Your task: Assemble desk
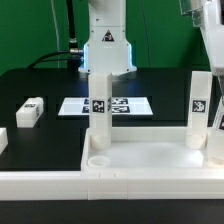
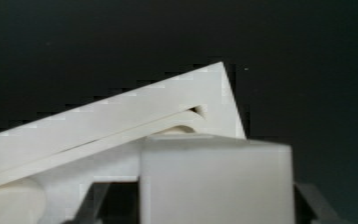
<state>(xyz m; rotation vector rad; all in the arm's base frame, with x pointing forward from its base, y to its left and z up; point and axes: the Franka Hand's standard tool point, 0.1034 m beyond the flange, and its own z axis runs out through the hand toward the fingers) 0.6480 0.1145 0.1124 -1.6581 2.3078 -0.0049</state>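
The white tray-like desk tabletop (image 1: 140, 160) lies at the front of the table. A white tagged leg (image 1: 100, 105) stands upright at its back corner on the exterior view's left. A second tagged leg (image 1: 200, 100) stands at the back corner on the right. My gripper (image 1: 213, 75) comes down at the exterior view's right edge and is partly cut off. In the wrist view my gripper (image 2: 208, 205) is shut on a white block leg (image 2: 211, 175), with dark fingers (image 2: 105, 203) on either side. One corner of the tabletop (image 2: 149, 120) lies beyond it.
The marker board (image 1: 125, 105) lies behind the tabletop, in front of the robot base (image 1: 105, 50). A loose tagged leg (image 1: 30, 112) lies on the black table at the exterior view's left. Another white part (image 1: 3, 140) shows at the left edge.
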